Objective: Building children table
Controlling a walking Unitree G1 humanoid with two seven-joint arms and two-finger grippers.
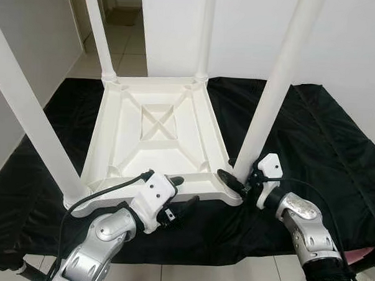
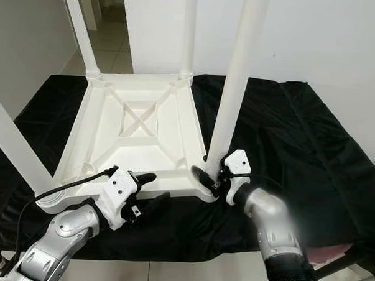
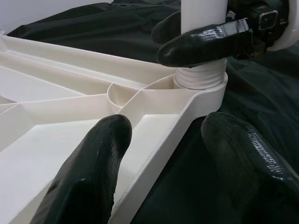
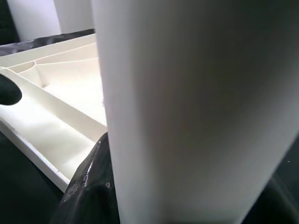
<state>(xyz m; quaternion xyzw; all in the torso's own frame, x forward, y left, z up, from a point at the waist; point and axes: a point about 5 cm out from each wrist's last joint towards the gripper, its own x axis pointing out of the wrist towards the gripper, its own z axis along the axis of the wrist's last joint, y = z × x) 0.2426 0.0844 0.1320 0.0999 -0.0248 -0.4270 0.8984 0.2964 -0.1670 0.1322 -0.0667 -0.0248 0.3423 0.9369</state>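
Left eye view: the upturned white tabletop (image 1: 156, 136) lies on a black cloth (image 1: 324, 140), four legs standing up. At five o'clock the right gripper (image 1: 234, 181) pinches the near-right leg (image 1: 270, 100) at its threaded base. At seven o'clock the left gripper (image 1: 177, 195) straddles the tabletop's near rim, fingers spread. If the leg tilts while turning, I reckon the thread could cross and jam.

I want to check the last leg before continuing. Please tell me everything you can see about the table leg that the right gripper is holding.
The leg is a smooth white tube, plastic by its look, standing nearly upright in the near right corner socket of the upturned tabletop. Its threaded base sits in the socket, with some thread showing. The right gripper is closed around it just above the socket. The left gripper is open at the tabletop's near edge.
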